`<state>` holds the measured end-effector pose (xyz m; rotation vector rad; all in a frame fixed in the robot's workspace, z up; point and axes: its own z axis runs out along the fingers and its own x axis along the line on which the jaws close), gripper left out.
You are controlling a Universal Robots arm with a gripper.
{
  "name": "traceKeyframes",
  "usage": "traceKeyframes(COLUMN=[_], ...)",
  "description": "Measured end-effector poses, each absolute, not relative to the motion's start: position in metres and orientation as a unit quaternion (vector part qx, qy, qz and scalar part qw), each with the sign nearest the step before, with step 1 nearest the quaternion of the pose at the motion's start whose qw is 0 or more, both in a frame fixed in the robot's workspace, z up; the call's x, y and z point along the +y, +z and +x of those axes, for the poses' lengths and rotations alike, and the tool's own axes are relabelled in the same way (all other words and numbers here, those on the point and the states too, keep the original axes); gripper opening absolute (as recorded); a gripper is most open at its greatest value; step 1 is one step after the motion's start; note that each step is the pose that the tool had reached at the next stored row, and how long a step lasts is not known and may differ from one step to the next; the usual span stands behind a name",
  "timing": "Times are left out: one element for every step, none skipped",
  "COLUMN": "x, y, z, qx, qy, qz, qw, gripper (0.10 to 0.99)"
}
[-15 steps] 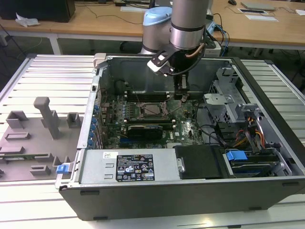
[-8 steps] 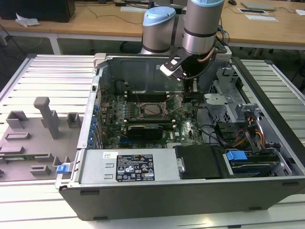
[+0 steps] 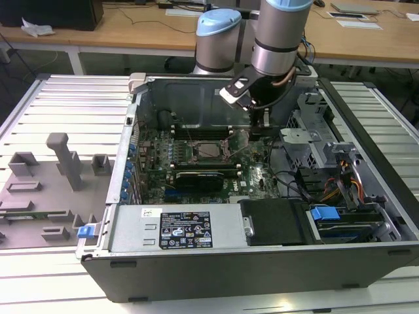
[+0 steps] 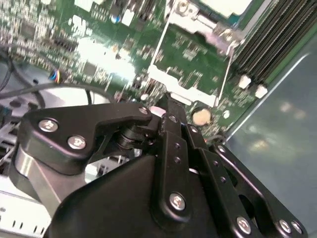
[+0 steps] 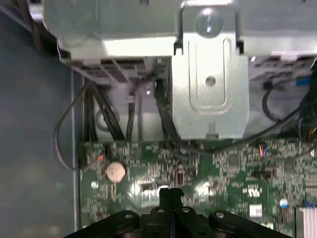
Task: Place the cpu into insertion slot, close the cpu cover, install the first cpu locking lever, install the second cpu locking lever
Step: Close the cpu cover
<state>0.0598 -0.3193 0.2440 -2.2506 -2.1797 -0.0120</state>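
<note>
Gripper (image 3: 264,122) is noted with fingers pressed together and nothing held, over the board toward the exterior view's right of the insertion slot (image 3: 194,151). The cpu (image 3: 211,149) is seated there. The cover-closing step is judged in hand: the cpu cover appears open, so fingertip contact on it is called for.

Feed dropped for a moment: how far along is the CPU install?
Done: the cpu sits in the insertion slot, but the cpu cover still looks open. In hand: the gripper, fingers shut and empty, hovers over the circuit board beside that slot. Left: both thin wire locking levers seem unlatched, though I cannot be sure.
</note>
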Motion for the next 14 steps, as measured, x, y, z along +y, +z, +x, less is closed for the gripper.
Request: traceKeyframes(x=[-0.319, -0.319, -0.319, -0.319, -0.319, -0.319, -0.319, -0.319, -0.318, -0.317, -0.316, -0.315, -0.313, -0.312], y=[0.244, 0.244, 0.244, 0.244, 0.244, 0.244, 0.244, 0.244, 0.244, 0.244, 0.244, 0.244, 0.244, 0.244], z=[0.060, 0.061, 0.061, 0.061, 0.061, 0.061, 0.061, 0.060, 0.058, 0.055, 0.053, 0.051, 0.048, 0.045], qx=[-0.696, -0.695, -0.695, -0.695, -0.695, -0.695, -0.695, -0.695, -0.695, -0.695, -0.695, -0.695, -0.695, -0.695], qy=[0.004, 0.010, 0.013, 0.013, 0.013, 0.014, 0.014, 0.014, 0.014, 0.013, 0.013, 0.013, 0.013, 0.012], qz=[-0.718, -0.718, -0.718, -0.718, -0.718, -0.718, -0.718, -0.718, -0.718, -0.718, -0.718, -0.718, -0.718, -0.718], qw=[0.012, 0.018, 0.021, 0.022, 0.022, 0.022, 0.022, 0.022, 0.022, 0.022, 0.022, 0.021, 0.021, 0.021], gripper=[0.106, 0.106, 0.106, 0.106, 0.106, 0.106, 0.106, 0.106, 0.106, 0.106, 0.106, 0.106, 0.106, 0.106])
